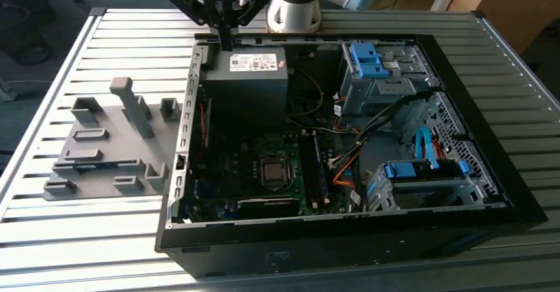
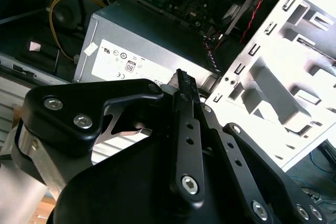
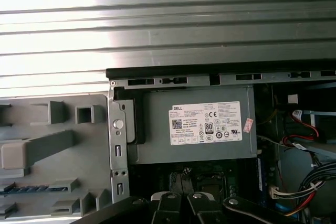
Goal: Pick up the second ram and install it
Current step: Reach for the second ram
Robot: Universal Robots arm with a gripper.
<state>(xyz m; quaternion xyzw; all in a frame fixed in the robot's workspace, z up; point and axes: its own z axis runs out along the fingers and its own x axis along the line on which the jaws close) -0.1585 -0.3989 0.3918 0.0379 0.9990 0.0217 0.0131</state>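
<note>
Jaws pinched shut with nothing between them, hanging from the arm (image 1: 293, 6) over the power supply (image 1: 248, 63) at the far corner of the open computer case (image 1: 350, 246). The second ram (image 3: 31, 188) lies in a slot of the grey fixture (image 1: 105, 151) on the slatted surface (image 1: 88, 252). That's well apart from the jaws, toward the exterior view's left.

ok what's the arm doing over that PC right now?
The arm's gripper hangs over the back edge of the open PC case, just above the power supply. The second ram lies in a slot of the grey fixture, which sits on the slatted table on the exterior view's left of the case. It is not yet picked up, and the gripper is well apart from it.
</note>
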